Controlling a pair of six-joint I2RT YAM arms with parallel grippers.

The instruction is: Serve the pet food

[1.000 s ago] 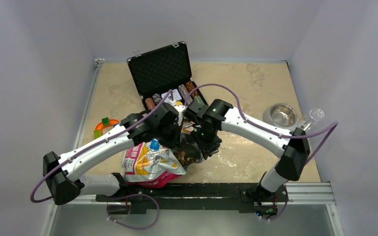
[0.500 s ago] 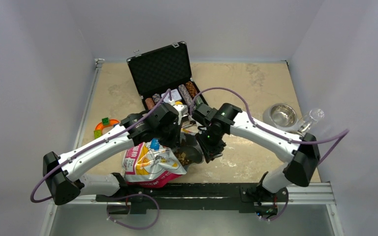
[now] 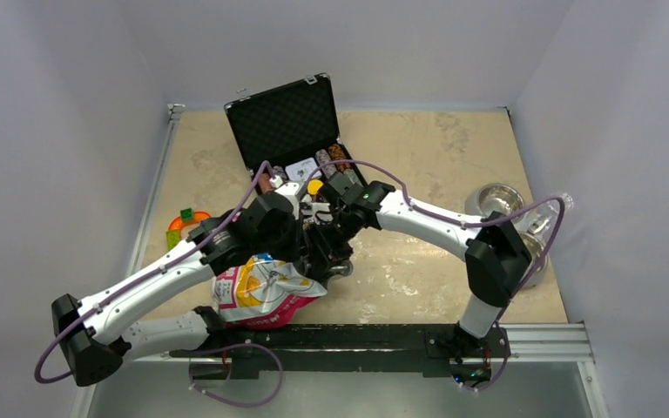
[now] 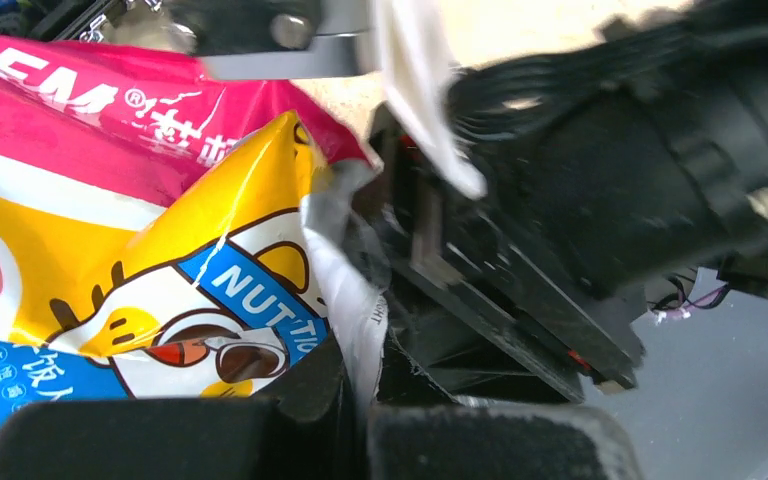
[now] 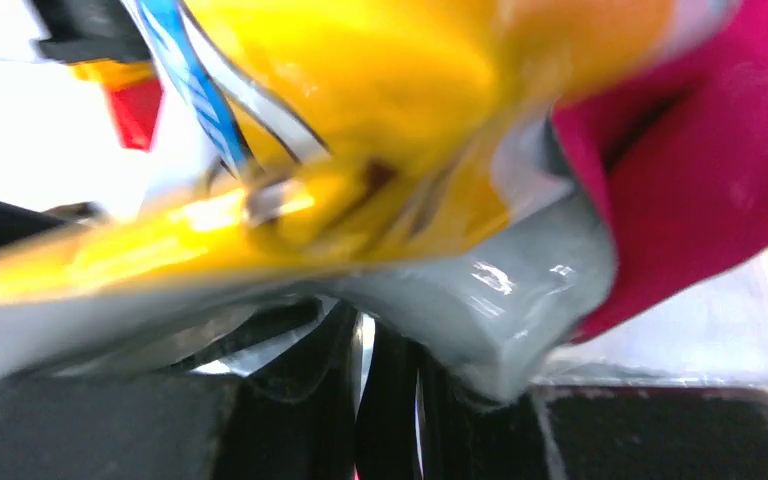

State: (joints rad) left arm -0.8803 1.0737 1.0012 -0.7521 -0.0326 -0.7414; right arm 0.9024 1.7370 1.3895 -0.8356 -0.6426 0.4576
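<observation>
Although the pet food itself is hidden in every view, its bag (image 3: 266, 292) lies on its side at the near edge of the table (image 3: 453, 148), just beyond the left arm's base, with its torn mouth turned to the right. The printed face shows pink, yellow, blue and white, and the inside of the lip is silver.

Both grippers meet at that mouth. In the left wrist view the left gripper (image 4: 360, 430) is clamped down, its two dark pads pressed together on the silvery torn edge of the bag, which runs down between them. The right gripper (image 5: 390, 420) sits right up against the same opening. Its jaws stand a little apart, with a fold of the silver lip and some thin dark shapes lying between them. The view is too blurred and close to tell whether they grip the bag, something else, or nothing. From above, the two wrists form one dark cluster, touching or nearly so.

Farther out, an open black case (image 3: 283, 122) stands at the back of the table with rows of poker chips (image 3: 331, 158) in its tray. A small orange and green toy (image 3: 183, 225) lies near the left edge. A metal bowl (image 3: 495, 200) sits at the right, with a clear cup (image 3: 557, 203) just beside it.
</observation>
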